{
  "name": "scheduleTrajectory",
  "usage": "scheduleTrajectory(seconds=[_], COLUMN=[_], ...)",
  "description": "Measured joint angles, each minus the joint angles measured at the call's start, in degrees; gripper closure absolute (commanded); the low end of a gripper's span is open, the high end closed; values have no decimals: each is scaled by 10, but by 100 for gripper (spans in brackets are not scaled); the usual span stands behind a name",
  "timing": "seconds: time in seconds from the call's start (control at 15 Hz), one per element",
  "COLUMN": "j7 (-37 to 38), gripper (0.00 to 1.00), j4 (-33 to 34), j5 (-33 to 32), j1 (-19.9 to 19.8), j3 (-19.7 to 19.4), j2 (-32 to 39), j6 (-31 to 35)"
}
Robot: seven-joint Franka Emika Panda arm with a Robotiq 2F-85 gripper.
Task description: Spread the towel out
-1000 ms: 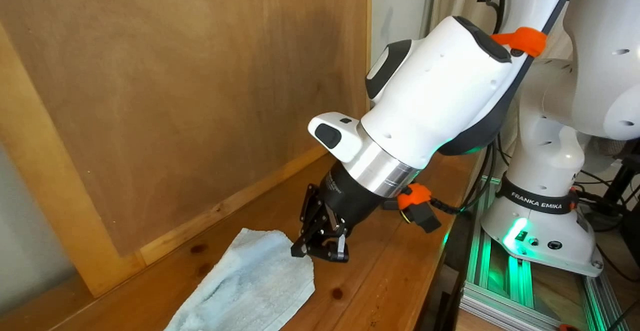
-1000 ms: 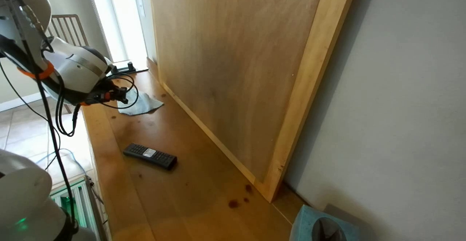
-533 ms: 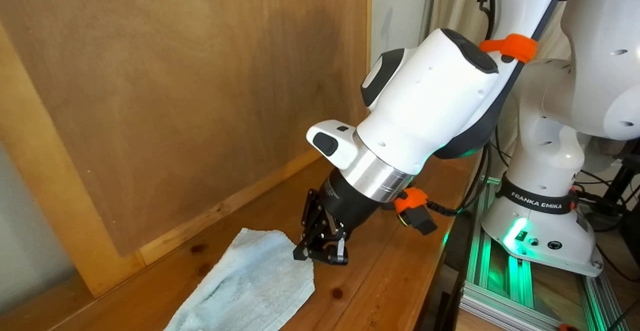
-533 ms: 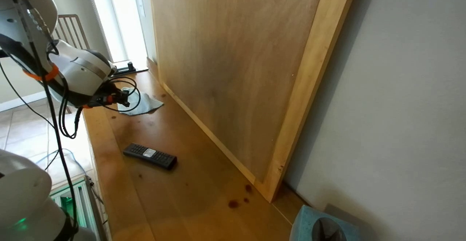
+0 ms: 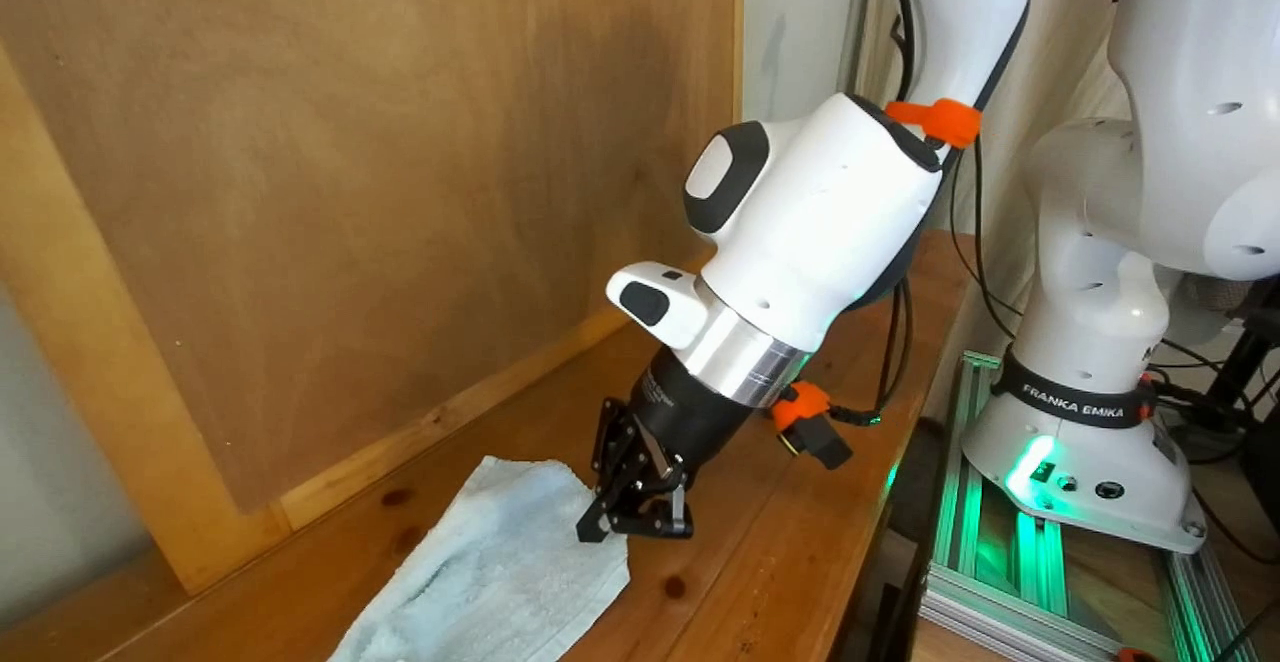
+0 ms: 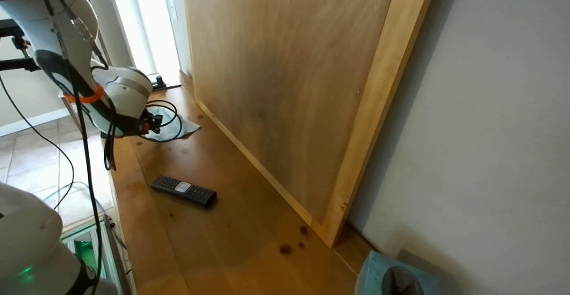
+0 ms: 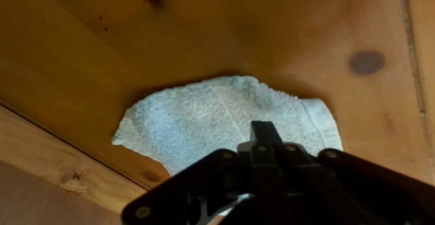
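The black two-fingered hand point(image 7: 266, 132) tilts down, fingertips narrowed together, over the wrinkled, pale blue-white cloth towel point(image 5: 500, 562); contact is unclear. On the brown wooden bench point(image 5: 760, 542), the towel's long axis roughly follows the long edges, a pointed corner facing the upright wooden panel point(image 6: 285, 85).

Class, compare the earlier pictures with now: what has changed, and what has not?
The shut gripper has dipped slightly as the arm swung down and left in an exterior view. Nothing was grasped or released. The towel, black remote and teal box stayed put.
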Motion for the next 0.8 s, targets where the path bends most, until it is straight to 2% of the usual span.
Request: scheduleTrajectory(seconds=[0.4, 0.6, 0.8], j7=[110, 133, 140], gripper=[100, 100, 100], j4=[38, 49, 46], j5=[-123, -141, -126], j1=[0, -2, -2], j3=[-6, -6, -6], j2=[39, 51, 49], j6=[28, 31, 29])
